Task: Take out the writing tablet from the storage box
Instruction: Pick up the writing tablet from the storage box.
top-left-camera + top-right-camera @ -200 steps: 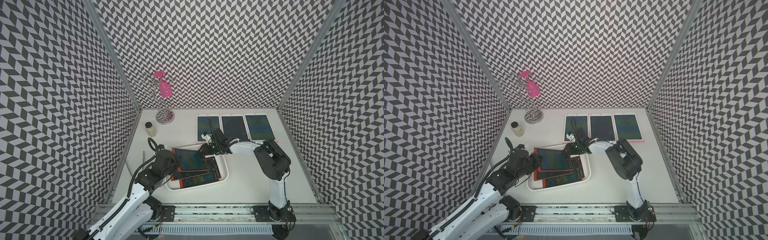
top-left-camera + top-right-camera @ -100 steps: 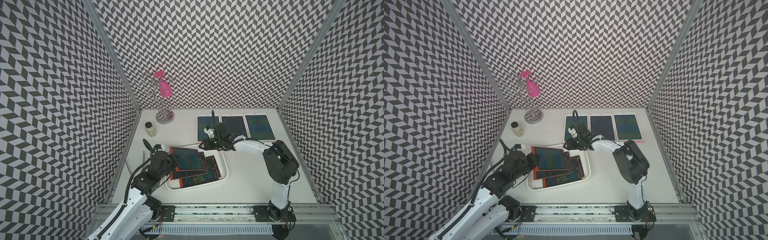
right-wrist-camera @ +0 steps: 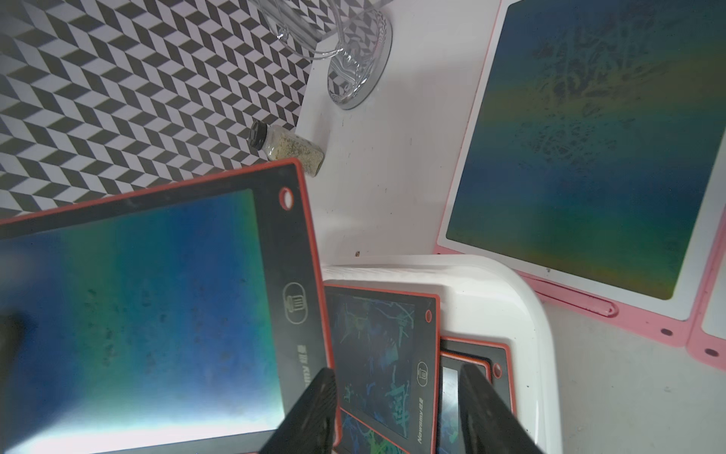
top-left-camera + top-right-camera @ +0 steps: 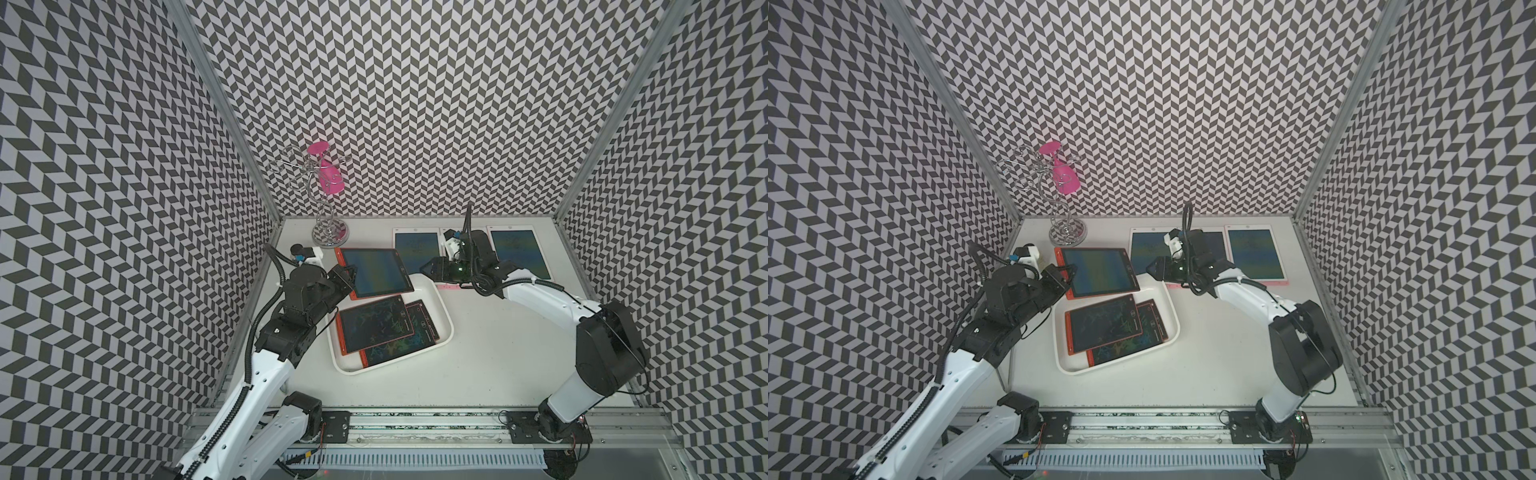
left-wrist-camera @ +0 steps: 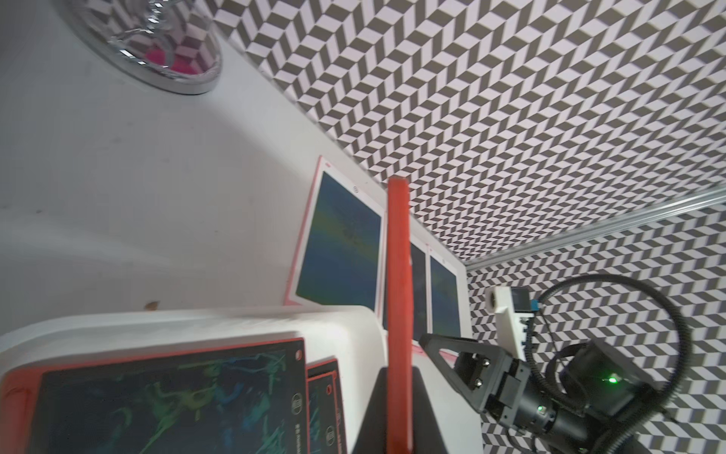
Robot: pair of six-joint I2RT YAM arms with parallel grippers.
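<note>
1. White surface [image 4: 498, 353] within chevron walls; storage box [image 4: 448, 322] mid-frame.
2. Left fingers [image 4: 343, 276] clamp the red writing tablet [image 4: 376, 272] by its left edge, above the box's upper end.
3. Right fingers [image 4: 432, 268], parted and empty, sit just right of its free edge, on its long axis.

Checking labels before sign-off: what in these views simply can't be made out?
Spice jar: hidden behind the left arm in both top views.
Middle back tablet: mostly under the right arm in both top views.
Storage box: stack count unclear; the lifted tablet and upper tablet cover it in both top views.
</note>
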